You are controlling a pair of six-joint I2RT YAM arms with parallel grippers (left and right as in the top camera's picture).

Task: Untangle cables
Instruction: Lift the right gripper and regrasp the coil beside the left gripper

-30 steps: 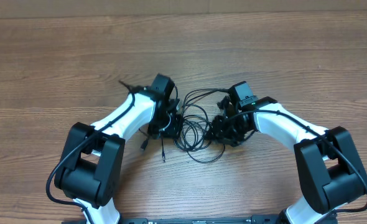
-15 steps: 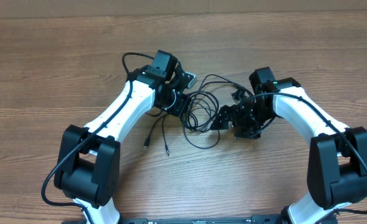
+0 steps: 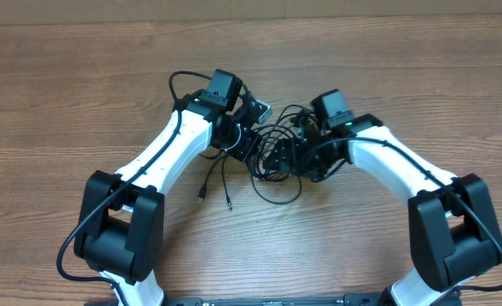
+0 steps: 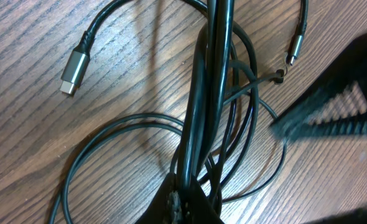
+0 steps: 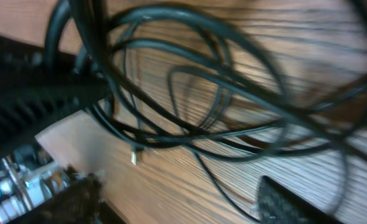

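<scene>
The cables [image 3: 274, 161] are thin black cords in a tangled heap of loops between both arms. Two loose ends with plugs trail toward the front, one plug [image 3: 201, 197] beside the other [image 3: 229, 206]. My left gripper [image 3: 249, 146] is at the heap's left edge, shut on a bundle of strands [image 4: 199, 143] that runs straight up the left wrist view from the gripper [image 4: 193, 200]. A silver plug [image 4: 71, 70] lies on the wood beside it. My right gripper [image 3: 290, 158] is at the heap's right side, open over the loops [image 5: 190, 93], with its fingers [image 5: 289, 202] wide apart and strands between them.
The wooden table [image 3: 387, 59] stretches on all sides of the heap. Thicker black cables run along both white arms. The right gripper's ribbed finger [image 4: 333, 112] reaches into the left wrist view, close to the held strands.
My left gripper pulled its strands toward the back of the table, then held still. My right gripper opened, drew back to the right, and has now swung left into the heap.
</scene>
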